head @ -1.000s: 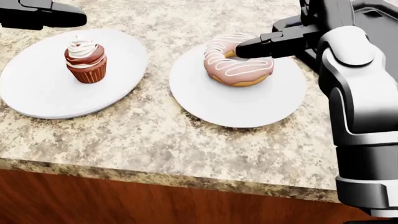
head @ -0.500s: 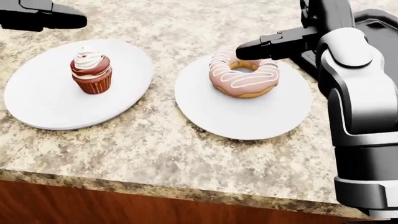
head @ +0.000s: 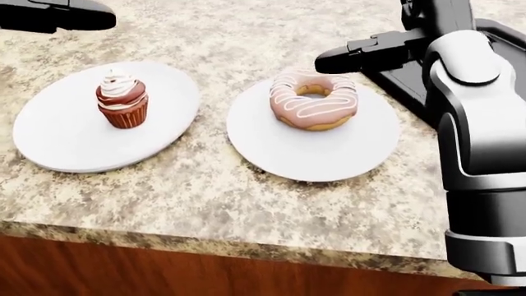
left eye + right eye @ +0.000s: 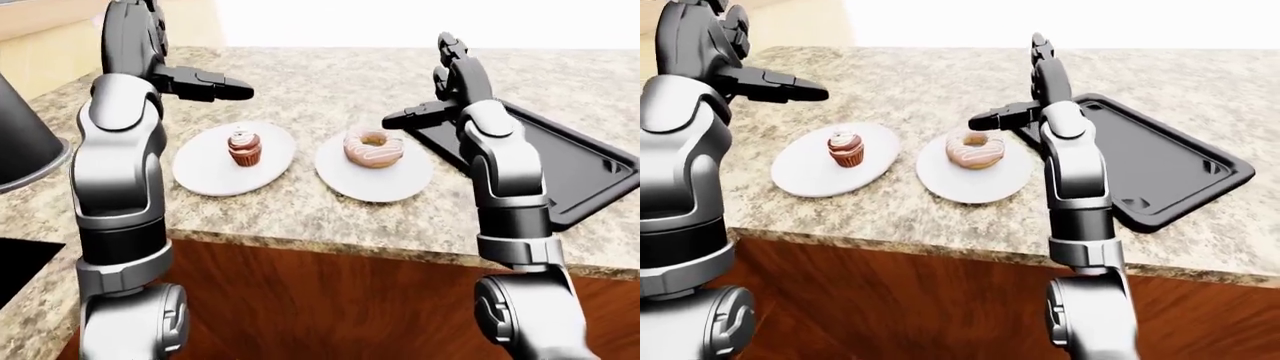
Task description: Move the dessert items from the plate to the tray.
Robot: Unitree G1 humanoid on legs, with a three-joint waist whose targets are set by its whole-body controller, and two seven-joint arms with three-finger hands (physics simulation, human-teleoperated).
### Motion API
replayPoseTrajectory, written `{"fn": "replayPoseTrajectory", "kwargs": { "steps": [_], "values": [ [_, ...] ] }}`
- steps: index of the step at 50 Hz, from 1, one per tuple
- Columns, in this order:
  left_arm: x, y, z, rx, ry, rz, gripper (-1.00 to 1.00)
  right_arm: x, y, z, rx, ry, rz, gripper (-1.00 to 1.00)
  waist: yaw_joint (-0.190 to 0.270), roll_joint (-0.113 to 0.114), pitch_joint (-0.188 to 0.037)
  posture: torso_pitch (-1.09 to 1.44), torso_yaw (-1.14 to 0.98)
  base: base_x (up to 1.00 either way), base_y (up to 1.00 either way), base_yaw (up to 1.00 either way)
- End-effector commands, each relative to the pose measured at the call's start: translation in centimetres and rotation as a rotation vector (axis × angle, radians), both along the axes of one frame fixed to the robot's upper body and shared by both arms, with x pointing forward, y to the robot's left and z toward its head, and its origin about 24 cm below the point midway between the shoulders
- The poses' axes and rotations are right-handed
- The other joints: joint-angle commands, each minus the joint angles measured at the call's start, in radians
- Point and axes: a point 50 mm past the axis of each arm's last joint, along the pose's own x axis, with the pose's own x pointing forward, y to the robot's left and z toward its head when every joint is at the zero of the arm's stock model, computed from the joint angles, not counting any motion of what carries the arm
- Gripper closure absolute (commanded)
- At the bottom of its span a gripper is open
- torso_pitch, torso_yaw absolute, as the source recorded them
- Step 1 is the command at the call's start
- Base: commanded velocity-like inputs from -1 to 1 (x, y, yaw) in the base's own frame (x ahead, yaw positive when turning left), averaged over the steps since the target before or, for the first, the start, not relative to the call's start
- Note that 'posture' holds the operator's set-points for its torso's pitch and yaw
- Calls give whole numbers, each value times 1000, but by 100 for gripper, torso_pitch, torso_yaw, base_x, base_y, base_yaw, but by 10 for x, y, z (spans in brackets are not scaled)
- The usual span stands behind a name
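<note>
A: Pink-glazed ring doughnut with white icing stripes (image 3: pixel 313 99) — where does it sit?

B: On the round white plate (image 3: pixel 279 151) at the middle of the speckled granite counter (image 3: pixel 214 197), toward that plate's twelve o'clock in the head view. It is untouched.

A: And the other dessert?

B: A small chocolate cupcake with swirled white frosting (image 3: pixel 121 98) stands upright on a second round white plate (image 3: pixel 57 142), at nine o'clock from the doughnut.

A: The tray?

B: A flat black rectangular tray (image 4: pixel 1160 161) lies on the counter at three o'clock from the doughnut plate, just beside it, with nothing on it.

A: What are the hands doing?

B: The right hand (image 3: pixel 362 54) hovers above the doughnut's one o'clock edge, its dark fingers (image 3: pixel 333 61) stretched out toward nine o'clock, not closed on anything. The left hand (image 4: pixel 205 82) hangs above the counter at twelve o'clock of the cupcake plate, fingers likewise extended and holding nothing.

A: So which step is this?

B: I judge it the approach to the first pick; neither dessert has reached the tray.

A: What does the next move call for?

B: Probably lowering the right hand so its fingers bracket the doughnut's sides, closing gently so the glaze isn't crushed, then lifting clear of the plate and carrying toward three o'clock.
</note>
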Motion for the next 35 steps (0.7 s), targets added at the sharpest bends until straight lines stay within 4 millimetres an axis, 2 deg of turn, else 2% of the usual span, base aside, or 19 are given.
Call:
{"fn": "replayPoseTrajectory", "kwargs": {
  "steps": [1, 2, 3, 5, 6, 10, 11, 13, 14, 20, 28, 35],
  "values": [
    [-8, 5, 17, 3, -79, 22, -100, -5, 8, 24, -8, -98, 36, -100, 6, 6, -31, 0, 0, 4, 0, 0],
    [-8, 5, 17, 3, -79, 22, -100, -5, 8, 24, -4, -97, 38, -100, 9, 10, -19, 0, 0, 3, 0, 0],
    [-7, 5, 17, 4, -78, 22, -100, -5, 8, 23, -8, -97, 35, -100, 5, 1, -37, 0, 0, 5, 0, 0],
    [-7, 5, 17, 3, -78, 23, -100, -5, 8, 24, -7, -99, 39, -100, 6, 4, -38, 0, 0, 11, 0, 0],
    [-7, 5, 17, 3, -79, 23, -100, -5, 8, 24, -10, -100, 38, -100, 7, 1, -29, 0, 0, 15, 0, 0],
    [-8, 5, 17, 4, -79, 23, -100, -5, 7, 23, -8, -97, 31, -100, 10, -26, -18, 0, 0, 14, 0, 0],
    [-8, 5, 17, 4, -79, 23, -100, -5, 8, 23, -13, -98, 33, -100, 16, -42, -9, 0, 0, 2, 0, 0],
    [-7, 4, 17, 6, -79, 23, -100, -5, 8, 23, -14, -107, 25, -100, 23, -31, -37, 0, 0, 0, 0, 0],
    [-8, 5, 17, 2, -79, 22, -100, -5, 8, 23, -13, -105, 21, -100, 24, -30, -40, 0, 0, 0, 0, 0],
    [-7, 4, 15, 8, -77, 22, -100, 4, 11, 10, -61, -35, -3, -100, 14, -17, -39, 0, 0, 0, 0, 0],
    [-7, 4, 16, 8, -74, 21, -100, 17, 26, -8, -189, 42, -5, -100, 6, -14, -35, 0, 0, 0, 0, 0],
    [-7, 4, 17, 7, -74, 21, -100, 23, 29, -21, -255, 86, -7, -100, 8, -11, -35, 0, 0, 0, 0, 0]
  ]
}}
